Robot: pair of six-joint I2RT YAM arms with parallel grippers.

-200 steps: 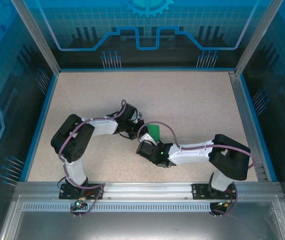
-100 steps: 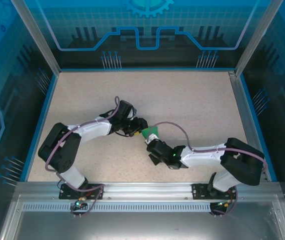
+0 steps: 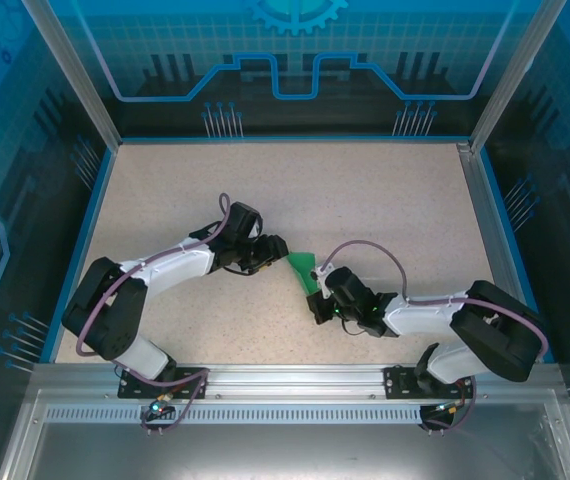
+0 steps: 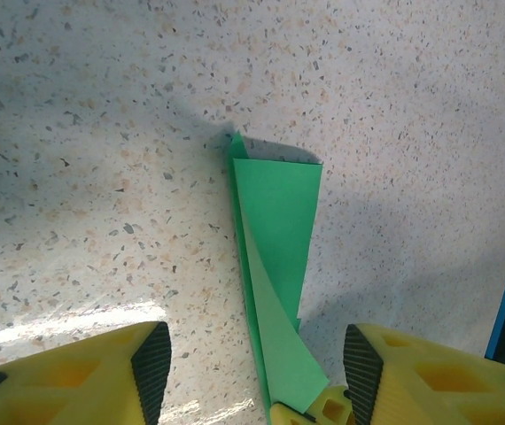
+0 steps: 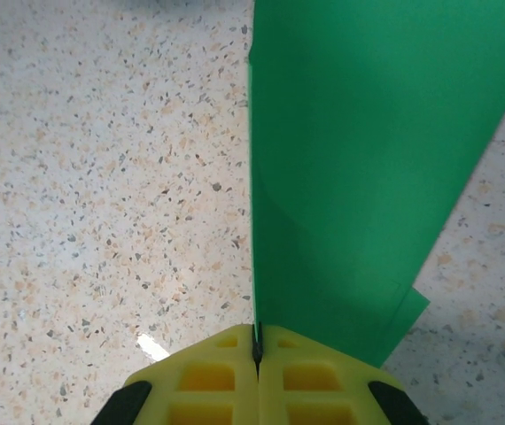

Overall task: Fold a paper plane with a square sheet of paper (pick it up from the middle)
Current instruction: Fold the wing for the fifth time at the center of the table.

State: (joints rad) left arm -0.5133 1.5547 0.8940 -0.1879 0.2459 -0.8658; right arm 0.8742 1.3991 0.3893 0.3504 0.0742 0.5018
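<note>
The speckled table (image 3: 365, 190) spreads across the top view, with both arms reaching in toward the centre of the frame. The left arm (image 3: 165, 270) comes from the lower left and the right arm (image 3: 435, 312) from the lower right.

The left gripper (image 3: 273, 247) and the right gripper (image 3: 317, 298) face each other just below centre, with the green folded paper (image 3: 303, 268) between them. Its long axis here runs from upper left to lower right.

In the left wrist view the paper (image 4: 279, 230) stands nearly vertical in the frame. It is narrow at the bottom centre and widens upward to a flat top edge with a small point at its upper left. The left gripper (image 4: 254, 367) has its fingers (image 4: 151, 359) well apart, one on each side of the paper's narrow end, touching nothing.

In the right wrist view the right gripper (image 5: 256, 341) has its fingers pressed together on the paper's (image 5: 368, 159) lower edge. The paper rises from there to the top right, its left edge running straight up mid-frame.
</note>
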